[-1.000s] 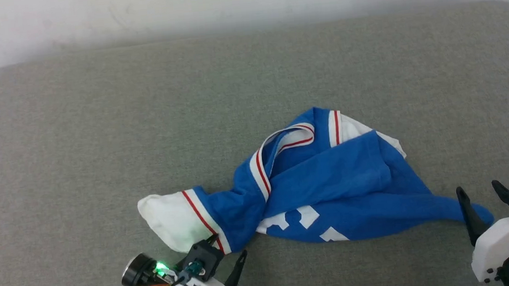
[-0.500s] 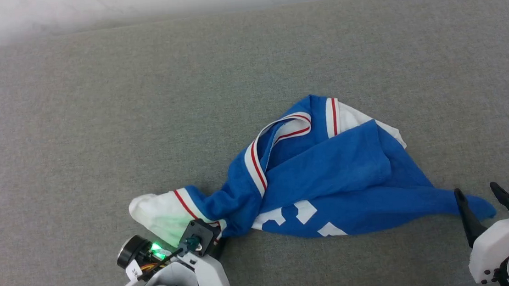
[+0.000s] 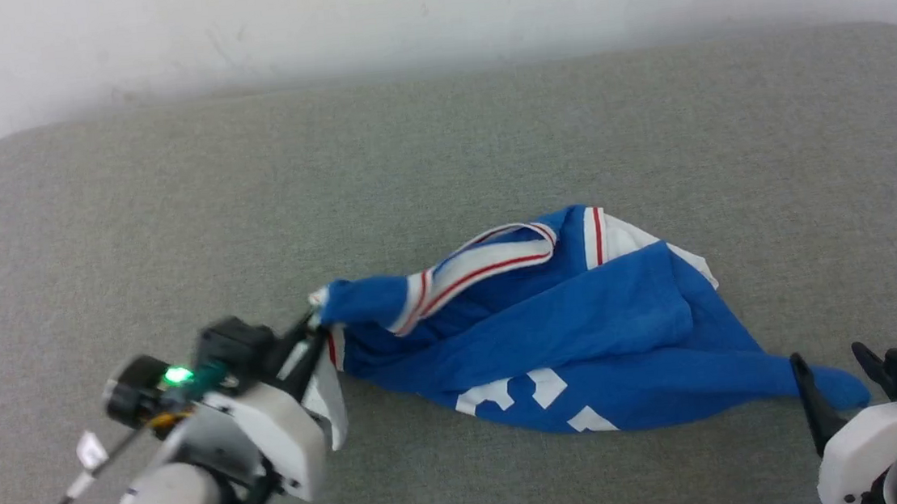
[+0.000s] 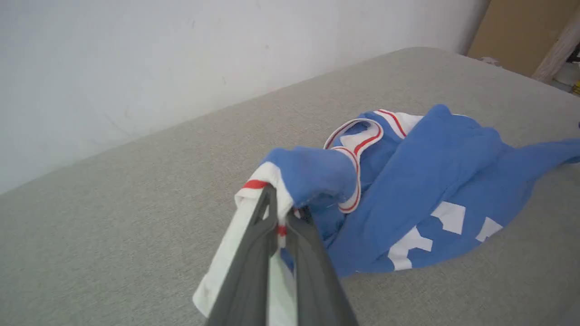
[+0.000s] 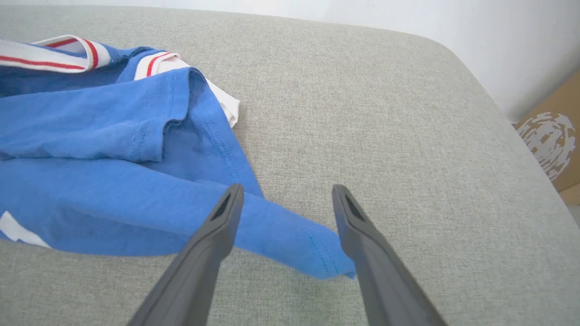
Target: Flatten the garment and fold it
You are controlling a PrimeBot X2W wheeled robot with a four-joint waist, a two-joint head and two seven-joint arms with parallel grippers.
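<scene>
Our left arm slants in over the near left of the cushion (image 3: 441, 163). We see the left gripper (image 3: 315, 328) (image 4: 281, 217) pinched tight on the white sleeve of the garment (image 3: 569, 331), holding that end off the cushion. The rest lies crumpled at the cushion's near middle. At its near right, the right gripper (image 3: 827, 357) (image 5: 287, 190) is spread wide, straddling the blue hem corner.
</scene>
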